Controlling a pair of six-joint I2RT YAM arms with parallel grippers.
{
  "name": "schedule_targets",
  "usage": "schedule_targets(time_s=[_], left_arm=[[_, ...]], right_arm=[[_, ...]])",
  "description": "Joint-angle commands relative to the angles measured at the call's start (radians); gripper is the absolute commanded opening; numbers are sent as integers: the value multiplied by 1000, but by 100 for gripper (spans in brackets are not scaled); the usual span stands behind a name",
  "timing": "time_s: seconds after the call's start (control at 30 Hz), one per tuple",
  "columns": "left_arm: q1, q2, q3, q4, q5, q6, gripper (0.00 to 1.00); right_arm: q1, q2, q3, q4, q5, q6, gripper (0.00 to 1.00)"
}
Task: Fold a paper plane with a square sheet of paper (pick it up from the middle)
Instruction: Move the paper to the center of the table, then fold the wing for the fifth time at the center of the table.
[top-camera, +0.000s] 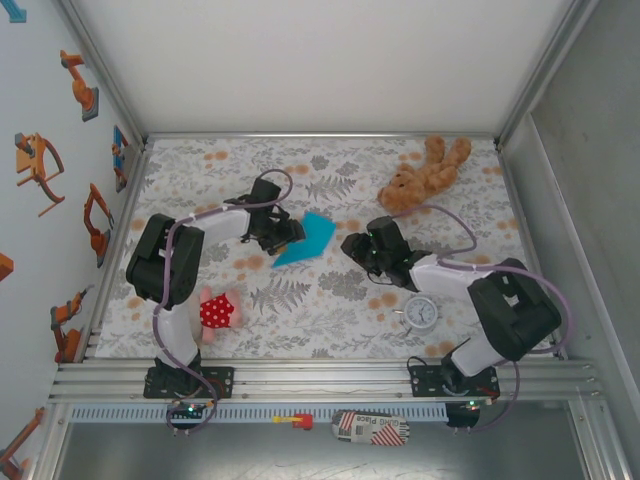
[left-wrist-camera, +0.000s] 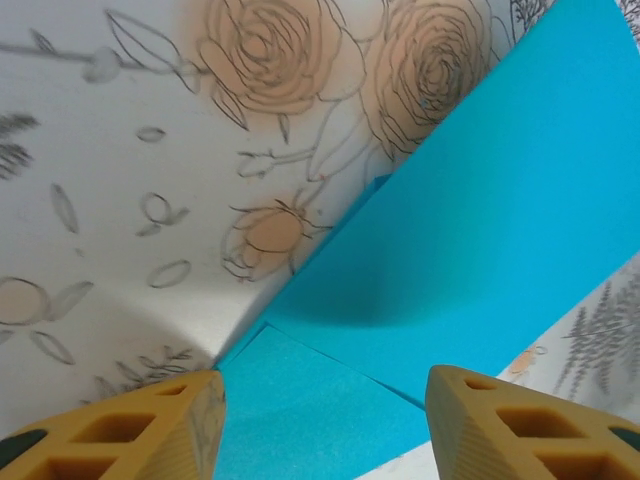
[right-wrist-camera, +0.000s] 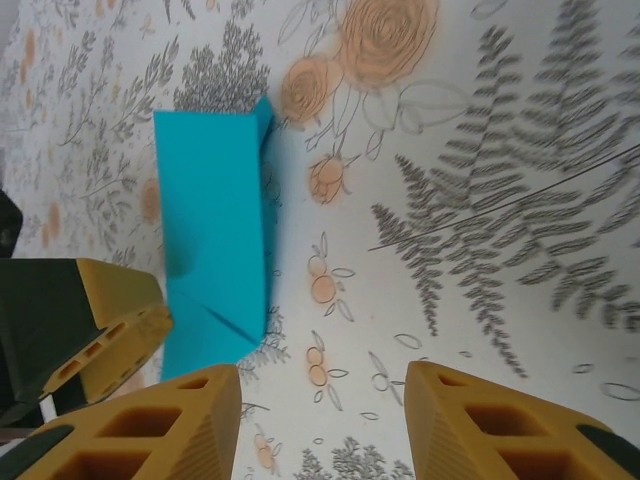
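Observation:
The turquoise sheet of paper (top-camera: 305, 238) lies folded on the flowered tablecloth at mid-table, a long angular shape with a diagonal flap at one end (left-wrist-camera: 330, 410) and one long side lifted (right-wrist-camera: 215, 230). My left gripper (top-camera: 283, 240) hovers at its left end, open, the yellow fingers (left-wrist-camera: 150, 425) on either side of the flap with paper lying between them (left-wrist-camera: 325, 400). My right gripper (top-camera: 352, 246) stands just right of the paper, open, with bare cloth between its fingers (right-wrist-camera: 322, 400). The left gripper's fingers (right-wrist-camera: 110, 320) show beside the paper's near end.
A brown teddy bear (top-camera: 420, 175) lies at the back right. A small round white clock (top-camera: 421, 313) stands near the right arm's base, and a red polka-dot toy (top-camera: 216, 312) lies by the left arm. Walls enclose the table on the left, back and right.

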Motion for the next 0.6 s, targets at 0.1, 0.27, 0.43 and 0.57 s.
schedule_targets(time_s=[0.1,0.27,0.43,0.57], left_arm=[[-39,9,-62,32,58,-187,51],[-48,13,-69,23,51,-218,50],[-48,17,-72,18,51,-222,49],[-48,26,-71,19,55,-221,49]], right_arm=[[25,101,13,199,-107,158,43],[50,172,37,231,-104,198,40],[54,210,34,241,-95,249,37],[58,227,48,231,-91,249,34]])
